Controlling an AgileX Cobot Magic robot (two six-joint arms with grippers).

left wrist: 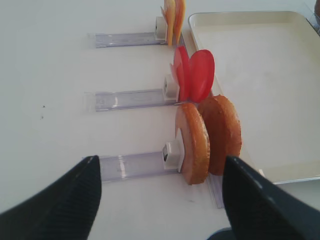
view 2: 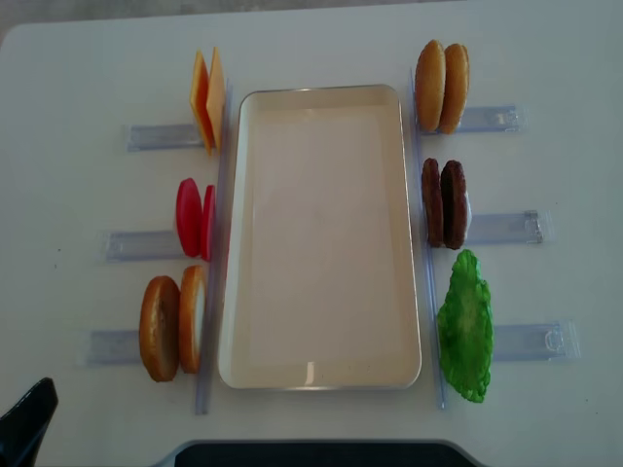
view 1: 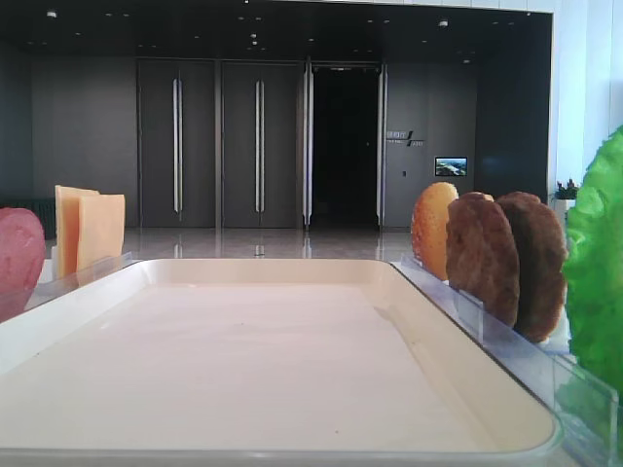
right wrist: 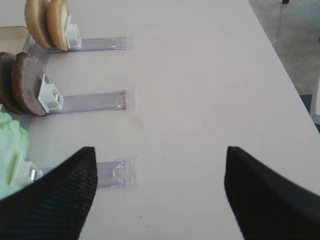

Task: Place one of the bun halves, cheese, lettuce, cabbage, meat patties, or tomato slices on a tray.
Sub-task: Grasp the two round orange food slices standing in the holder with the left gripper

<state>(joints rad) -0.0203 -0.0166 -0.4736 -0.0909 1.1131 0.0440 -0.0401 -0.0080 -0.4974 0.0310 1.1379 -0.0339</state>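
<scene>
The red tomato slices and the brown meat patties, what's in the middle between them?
The tray lies between the tomato slices and meat patties. Nothing is on it yet, as the overhead view shows.

dark panelled wall [view 1: 195, 146], open doorway [view 1: 345, 146]

Lighting is bright and even in the overhead and wrist views; shadows are faint. The low front view is backlit by a window at right, with a dim hall behind. Both wrist views render the near fingertips [right wrist: 55, 200] blurred.
</scene>
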